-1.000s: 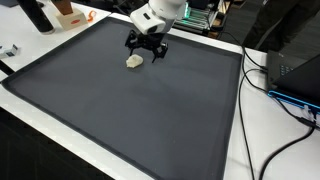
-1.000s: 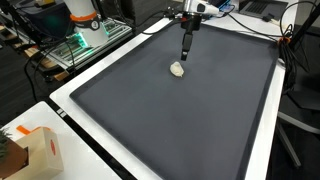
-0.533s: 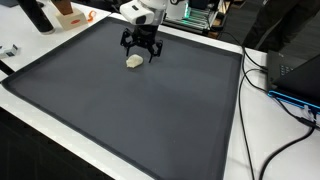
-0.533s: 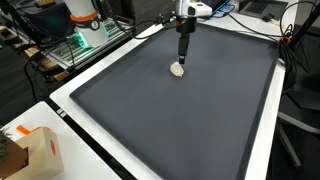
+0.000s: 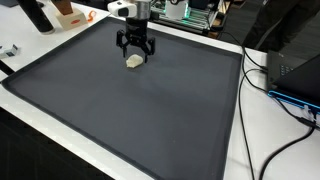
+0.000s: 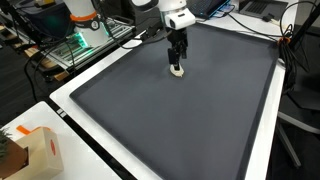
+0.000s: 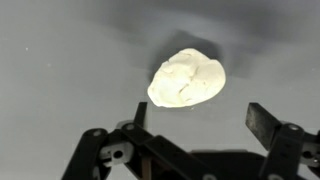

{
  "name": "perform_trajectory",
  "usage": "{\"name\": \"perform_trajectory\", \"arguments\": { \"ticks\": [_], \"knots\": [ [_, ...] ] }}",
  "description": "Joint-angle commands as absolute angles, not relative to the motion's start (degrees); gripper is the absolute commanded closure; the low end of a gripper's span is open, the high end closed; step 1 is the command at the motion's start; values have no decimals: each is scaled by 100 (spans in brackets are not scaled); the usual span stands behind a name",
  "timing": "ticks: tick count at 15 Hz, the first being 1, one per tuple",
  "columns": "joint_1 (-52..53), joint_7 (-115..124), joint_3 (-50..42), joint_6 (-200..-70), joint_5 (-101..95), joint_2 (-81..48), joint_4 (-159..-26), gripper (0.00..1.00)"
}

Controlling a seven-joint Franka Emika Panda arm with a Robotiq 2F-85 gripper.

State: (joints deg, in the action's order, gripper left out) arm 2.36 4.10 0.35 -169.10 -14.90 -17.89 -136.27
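- One pale, cream-coloured lump [image 5: 133,61] lies on a dark grey mat [image 5: 140,120] that covers most of a white bench [image 5: 40,42]. It sits toward the far part of the mat in an exterior view, well away from every edge.
- In the wrist view the lump [image 7: 187,78] is a rounded oval. Its long axis runs on a slant from lower left to upper right, with a faint crease across its face. It lies flat on the mat, and neither end is clearly a head or a tail.
- One claw [image 5: 134,55] hangs straight over the lump with its jaws spread wide and nothing between them. Its two fingers [image 7: 262,120] stand on either side of the gap, and the lump shows just beyond their tips, untouched.
- In an exterior view the claw [image 6: 176,64] points straight down, its tips just above the lump [image 6: 177,72].
- Count: one lump, one claw with two fingers, one mat [image 6: 190,120], one bench.
- Change from a second ago: the claw was off to one side of the lump and is now centred over it and closer to it. The lump has not shifted, and the jaws are as wide as before.
- Off the mat, one cream box [image 6: 35,150] with a red mark stands on a separate table beside the bench, and dark cables [image 5: 262,80] trail along one side.
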Motion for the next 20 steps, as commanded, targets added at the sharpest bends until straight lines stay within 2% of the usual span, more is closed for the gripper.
{"name": "perform_trajectory", "arguments": {
  "ticks": [1,8,14,20],
  "knots": [
    [-350,-193,582,-17457,-414,-1646,-14059,0],
    [-2103,-980,2409,-17554,1447,-1727,-14075,0],
    [-2727,-1048,2790,-17453,1713,-1719,-14054,0],
    [-3181,-796,3128,-16763,2370,-1653,-13951,0]
  ]
}}
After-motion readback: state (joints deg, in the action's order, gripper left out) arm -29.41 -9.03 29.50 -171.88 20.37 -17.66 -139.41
